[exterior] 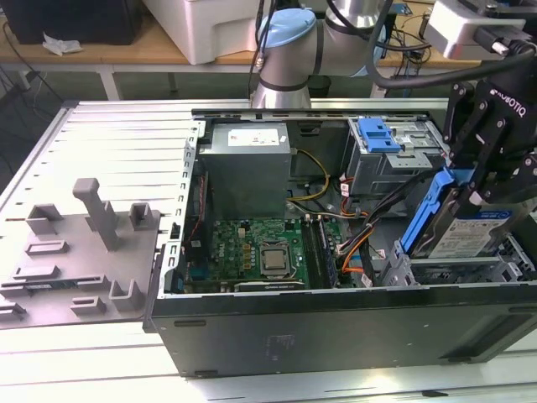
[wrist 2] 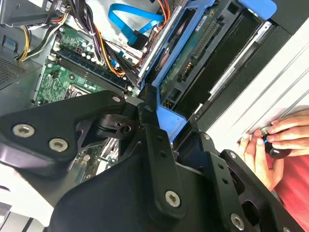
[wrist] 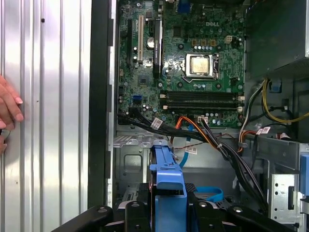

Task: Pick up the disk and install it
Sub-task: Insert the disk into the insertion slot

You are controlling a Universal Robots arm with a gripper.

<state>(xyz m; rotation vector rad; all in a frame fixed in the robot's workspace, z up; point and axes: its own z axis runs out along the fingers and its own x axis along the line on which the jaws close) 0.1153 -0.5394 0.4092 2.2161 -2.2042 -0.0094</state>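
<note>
The disk [exterior: 467, 237], a silver drive in a blue carrier bracket, hangs tilted over the grey drive bay [exterior: 453, 274] at the right end of the open computer case. My gripper [exterior: 475, 191] is opening at its upper edge. In the second wrist view the disk [wrist 2: 193, 53] shows its green circuit side inside the blue frame, and the gripper [wrist 2: 176, 133] has the frame's end between black fingers [wrist 2: 153, 137]. In the first wrist view the blue carrier [wrist: 166, 176] sticks out from the gripper [wrist: 167, 205] toward the case interior.
Motherboard [exterior: 256, 248], power supply [exterior: 247, 168] and cable bundles [exterior: 369, 227] fill the case. A blue latch [exterior: 377, 134] tops the rear drive cage. A grey fixture plate [exterior: 84, 243] lies at the exterior view's left. A person's hand [wrist 2: 275, 140] rests on the table beside the case.
</note>
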